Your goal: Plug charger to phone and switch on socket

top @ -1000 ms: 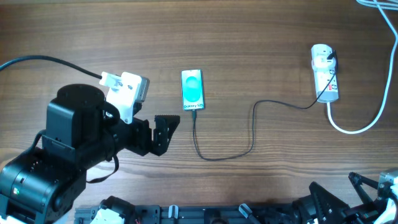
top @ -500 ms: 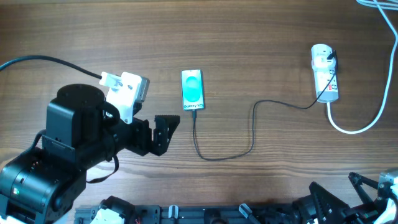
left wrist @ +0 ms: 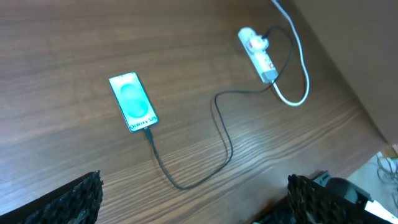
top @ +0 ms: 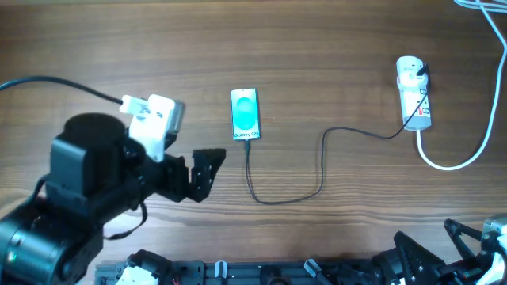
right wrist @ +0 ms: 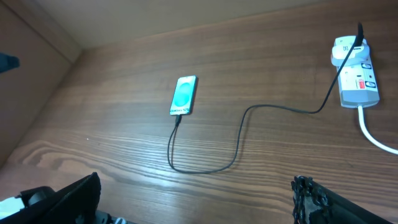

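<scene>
The phone [top: 245,114] lies flat mid-table with its turquoise screen up; it also shows in the left wrist view [left wrist: 132,101] and the right wrist view [right wrist: 184,95]. The black charger cable [top: 321,170] runs from the phone's Galaxy end, where its tip meets the edge, loops down and round, then rises to the white socket [top: 413,103] at the far right. A black plug sits in the socket's far end. My left gripper [top: 202,170] is open and empty, left of and below the phone. My right gripper [top: 437,241] is open and empty at the front right edge.
A thick white cord [top: 475,150] curves from the socket's near end up to the back right corner. The arm bases and a black rail [top: 261,273] line the front edge. The left arm's bulk [top: 87,190] covers the front left.
My left arm has drawn slightly to the left, its gripper shifting a little away from the phone. The phone, cable, socket and right gripper have not moved.
</scene>
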